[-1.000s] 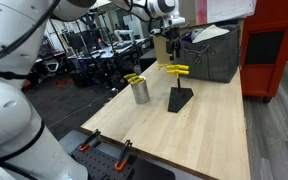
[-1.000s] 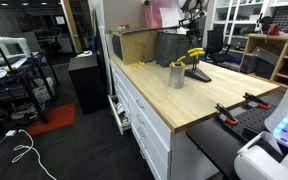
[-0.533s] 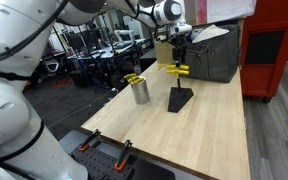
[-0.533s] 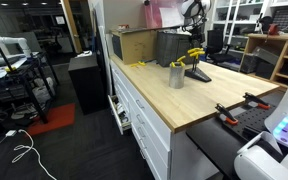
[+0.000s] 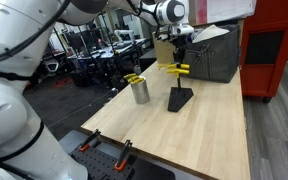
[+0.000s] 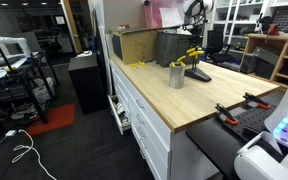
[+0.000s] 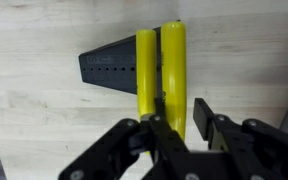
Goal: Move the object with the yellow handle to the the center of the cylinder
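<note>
Two tools with yellow handles stand side by side in a black wedge stand (image 7: 109, 68) (image 5: 180, 98) (image 6: 197, 73). In the wrist view, my gripper (image 7: 182, 115) straddles the right-hand yellow handle (image 7: 174, 60). Its left finger touches the handle, while a thin gap shows at the right finger, so the jaws are narrowed but open. The other handle (image 7: 145, 70) lies just outside the left finger. Both exterior views show the gripper (image 5: 181, 60) (image 6: 196, 46) over the handles (image 5: 174, 69) (image 6: 195, 54). The grey metal cylinder (image 5: 141, 92) (image 6: 176, 76) stands beside the stand, holding more yellow tools (image 5: 133, 78).
A grey bin (image 5: 212, 52) and a red cabinet (image 5: 274, 50) stand behind the stand. A cardboard box (image 6: 134, 45) sits at the table's far end. Orange-handled clamps (image 5: 124, 150) (image 6: 229, 112) sit on the black plate near the robot base.
The gripper has come down a little onto the yellow handles, and its jaws have narrowed around one handle. The stand and cup have not moved.
</note>
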Motion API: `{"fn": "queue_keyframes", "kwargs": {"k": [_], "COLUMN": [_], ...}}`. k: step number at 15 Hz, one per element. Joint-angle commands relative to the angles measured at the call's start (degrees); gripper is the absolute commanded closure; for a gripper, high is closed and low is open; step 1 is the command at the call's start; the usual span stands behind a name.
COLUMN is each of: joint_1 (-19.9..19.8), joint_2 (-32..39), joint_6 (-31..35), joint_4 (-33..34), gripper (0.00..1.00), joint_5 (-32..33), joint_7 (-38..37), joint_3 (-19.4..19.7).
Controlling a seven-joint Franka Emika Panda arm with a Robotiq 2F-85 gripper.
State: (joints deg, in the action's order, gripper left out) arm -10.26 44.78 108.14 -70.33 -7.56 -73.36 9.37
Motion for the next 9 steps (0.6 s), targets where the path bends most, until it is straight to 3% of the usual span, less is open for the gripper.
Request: {"fn": "queue_keyframes", "kwargs": {"k": [1,2,3,9], "joint_1": [-0.75,-0.75,-0.59,0.75], "joint_2": [-0.72,-0.94,-1.31,-5.41], "joint_6": [0.32,0.41,0.65,3.89], "joint_4": [0.13,-0.06,-0.49,-4.95], "gripper": [0.95,0.99,0.94,0.94], "joint_5": [-2.98,-3.2,-3.08,-1.47], "joint_7": [1.44,1.46,1.44,1.54], "joint_3": [-1.0,-0.99,-0.83,0.15]}}
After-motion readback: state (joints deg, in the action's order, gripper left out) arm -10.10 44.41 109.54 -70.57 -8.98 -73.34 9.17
